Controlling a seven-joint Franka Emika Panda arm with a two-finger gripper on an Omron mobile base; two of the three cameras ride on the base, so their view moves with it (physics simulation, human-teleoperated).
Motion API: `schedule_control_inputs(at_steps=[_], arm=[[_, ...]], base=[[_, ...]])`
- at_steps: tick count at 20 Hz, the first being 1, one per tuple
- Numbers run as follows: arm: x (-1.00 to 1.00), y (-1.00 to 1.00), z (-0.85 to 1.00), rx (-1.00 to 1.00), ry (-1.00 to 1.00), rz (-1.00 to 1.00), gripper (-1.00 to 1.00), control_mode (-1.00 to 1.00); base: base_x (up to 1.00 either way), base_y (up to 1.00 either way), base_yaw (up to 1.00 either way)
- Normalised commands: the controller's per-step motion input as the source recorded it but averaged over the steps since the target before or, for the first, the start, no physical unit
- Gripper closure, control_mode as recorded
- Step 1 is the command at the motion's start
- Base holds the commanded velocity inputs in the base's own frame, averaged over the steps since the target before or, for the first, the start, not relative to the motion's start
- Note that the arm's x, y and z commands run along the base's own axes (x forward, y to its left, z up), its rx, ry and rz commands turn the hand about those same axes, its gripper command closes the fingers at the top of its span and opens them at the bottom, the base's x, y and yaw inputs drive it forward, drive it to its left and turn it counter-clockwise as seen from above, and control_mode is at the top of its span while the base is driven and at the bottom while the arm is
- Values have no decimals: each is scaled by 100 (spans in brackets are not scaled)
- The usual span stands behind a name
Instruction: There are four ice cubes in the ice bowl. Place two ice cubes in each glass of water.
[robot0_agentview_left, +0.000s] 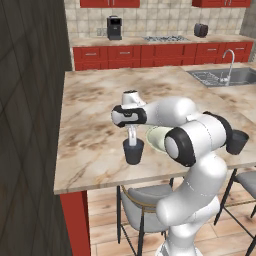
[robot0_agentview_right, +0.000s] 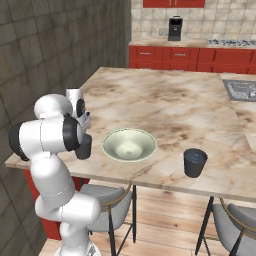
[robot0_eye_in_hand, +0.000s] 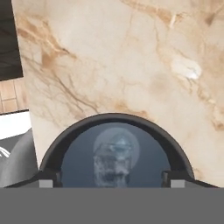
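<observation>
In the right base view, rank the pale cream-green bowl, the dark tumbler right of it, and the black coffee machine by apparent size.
1. Pale cream-green shallow bowl, clearly widest.
2 and 3. Dark blue-grey tumbler and black coffee machine look about alike; the machine stands far back on the rear counter, so distance makes ranking them unsure.

Even, soft rendered light all round me, no harsh glare. My arm (robot0_agentview_left: 175, 125) shows gentle sheen; faint shadows pool under the marble counter (robot0_agentview_left: 100, 100). Down my hand view, the tumbler (robot0_eye_in_hand: 114, 151) looks soft and blurry.
</observation>
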Motion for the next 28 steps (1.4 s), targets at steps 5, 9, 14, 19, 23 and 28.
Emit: schedule_control_inputs(at_steps=[5,9,14,19,23,28], arm=[[0,-6,0,0,-1,4,100,-100],[-29,-18,40,5,-16,3,100,-100],[-69,-32,87,9,-33,0,100,-100],[-88,-58,100,14,-44,-20,100,-100],[-91,-56,100,9,-37,-23,100,-100],[-100,-58,81,-3,-23,-3,100,-100]], base=[[0,0,0],[0,0,0],[0,0,0],[0,0,0],[0,0,0],[0,0,0]])
